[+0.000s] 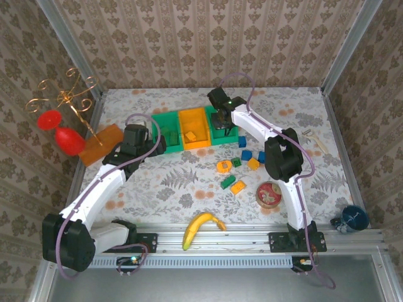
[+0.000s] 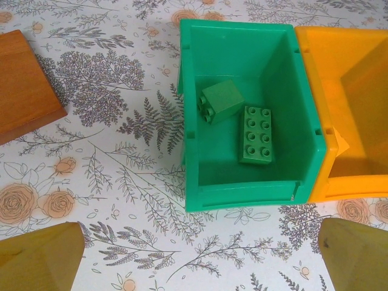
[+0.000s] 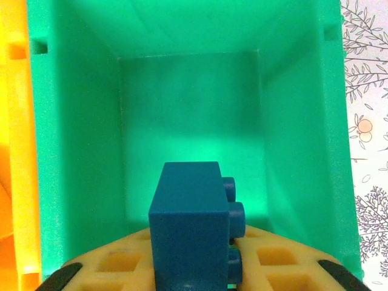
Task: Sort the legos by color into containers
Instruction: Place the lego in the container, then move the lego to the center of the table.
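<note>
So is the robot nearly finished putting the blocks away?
Not yet. Done: two green legos lie in the left green bin, and one orange lego sits in the orange bin. In hand: the right tool holds a blue lego over the right green bin. Left: a handful of loose legos, blue, green and orange-yellow, lie on the table.

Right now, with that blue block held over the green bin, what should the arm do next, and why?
Probably open the right fingers and let the blue lego drop: it is clamped between them, directly over the open mouth of the right green bin.
</note>
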You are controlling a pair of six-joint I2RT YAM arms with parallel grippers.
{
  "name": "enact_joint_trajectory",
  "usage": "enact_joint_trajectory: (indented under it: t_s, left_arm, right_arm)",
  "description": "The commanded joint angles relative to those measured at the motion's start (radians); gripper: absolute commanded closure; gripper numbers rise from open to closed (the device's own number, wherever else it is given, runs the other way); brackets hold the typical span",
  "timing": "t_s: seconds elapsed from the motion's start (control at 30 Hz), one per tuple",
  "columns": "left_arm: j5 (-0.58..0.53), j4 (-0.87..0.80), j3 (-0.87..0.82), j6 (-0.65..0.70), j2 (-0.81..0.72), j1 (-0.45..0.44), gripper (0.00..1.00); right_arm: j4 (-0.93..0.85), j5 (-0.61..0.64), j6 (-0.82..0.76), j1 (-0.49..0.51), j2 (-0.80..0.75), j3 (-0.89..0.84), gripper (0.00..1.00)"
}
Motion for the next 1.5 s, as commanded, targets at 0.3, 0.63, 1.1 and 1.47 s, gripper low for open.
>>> enact_joint_trajectory:
  t_s: [0.3, 0.63, 1.1, 1.47]
  left_arm:
    - [0.012, 0.007, -0.012, -0.015, -0.024, 0.008, 0.0]
    - [0.016, 0.007, -0.01, -0.015, -0.029, 0.01, 0.0]
    - [0.034, 0.019, -0.013, -0.022, -0.025, 0.015, 0.0]
    - [0.05, 0.024, -0.012, -0.029, -0.014, 0.016, 0.0]
  right_arm:
    - [-0.039, 0.021, -0.019, 0.016, -0.059, 0.017, 0.53]
    - [-0.015, 0.004, -0.01, 0.021, -0.236, -0.114, 0.49]
    - [0.025, 0.008, 0.004, -0.045, -0.502, -0.519, 0.35]
    - [0.045, -0.037, -0.014, -0.101, -0.453, -0.609, 0.25]
